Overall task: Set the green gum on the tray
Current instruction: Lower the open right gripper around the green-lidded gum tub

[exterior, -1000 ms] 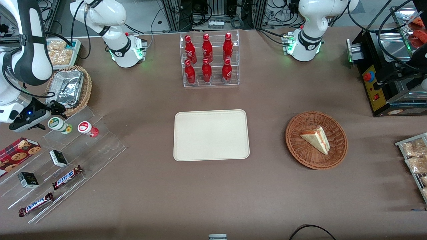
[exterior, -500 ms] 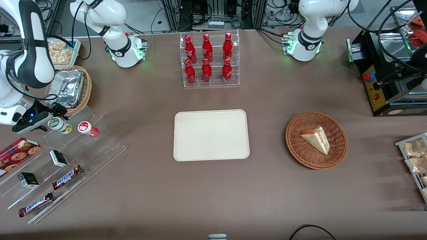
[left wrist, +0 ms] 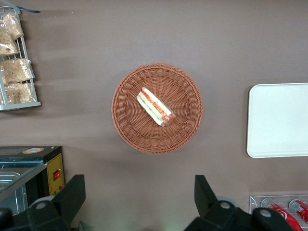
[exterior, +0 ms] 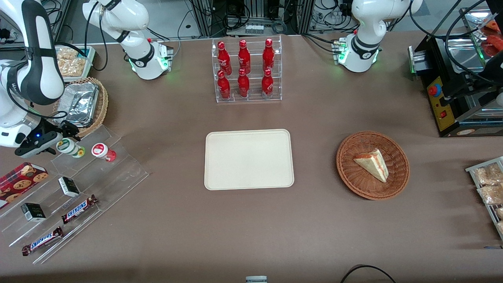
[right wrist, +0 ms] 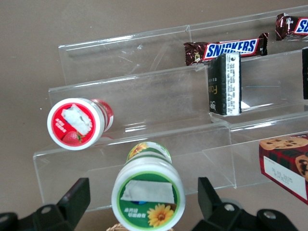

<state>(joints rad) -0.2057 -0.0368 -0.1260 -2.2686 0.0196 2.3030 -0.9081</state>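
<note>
A matte brown cloth-covered table [exterior: 251, 228] carries a clear acrylic stepped stand [exterior: 74, 196] holding glossy chocolate bars [exterior: 78, 208] toward the working arm's end. On its top step, the small green-lidded cylindrical gum bottle [exterior: 68, 146] stands between the black gripper [right wrist: 144, 199] fingers, jaws spread wide on either side, not touching it. A red-lidded bottle [exterior: 101, 151] sits just beside it. The smooth cream rectangular tray [exterior: 248, 159] lies mid-table, well apart. Farther off, red bottles [exterior: 243, 68] fill a clear rack.

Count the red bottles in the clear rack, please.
6 red bottles in the clear rack: three on its upper step, three on its lower step. None looks hidden. The open claw straddles the green gum.
</note>
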